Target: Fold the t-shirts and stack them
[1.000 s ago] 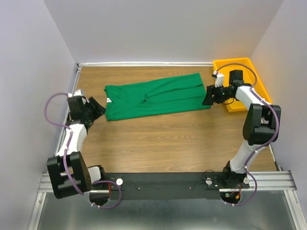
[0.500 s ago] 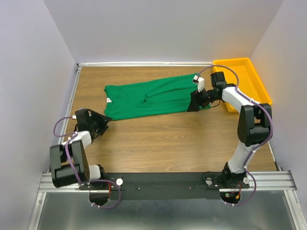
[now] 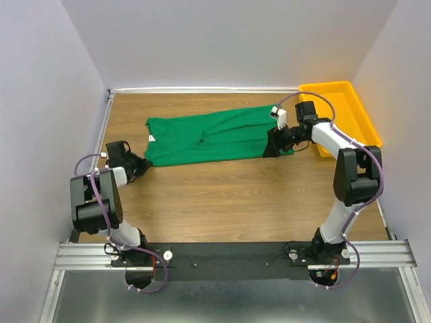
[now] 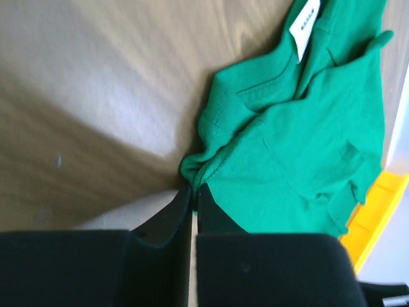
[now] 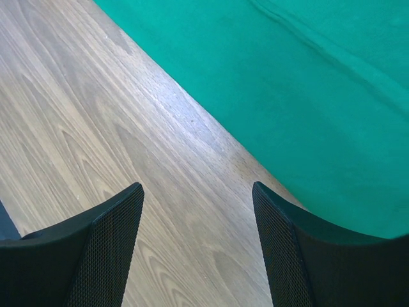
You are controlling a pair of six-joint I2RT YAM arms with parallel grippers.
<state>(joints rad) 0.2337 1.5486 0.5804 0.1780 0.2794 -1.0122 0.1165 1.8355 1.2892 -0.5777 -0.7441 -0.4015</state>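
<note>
1. My left fingers [image 4: 160, 224] are pinched shut on the near-left corner of the shirt [image 3: 215, 138], I judge to drag a fold.
2. My right fingers [image 5: 108, 246] gape wide and empty over its right hem, ready to grab.
3. The shirt lies spread across the far counter [image 3: 222, 195], beside the bin [image 3: 350, 108].
4. The left tips hide how much cloth they hold.

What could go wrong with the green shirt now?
1. The left gripper seems to pinch only the very corner of the green t-shirt, so it could slip out when pulled.
2. The right gripper hangs open, mostly over bare table beside the hem, so it might close and miss the cloth.
</note>
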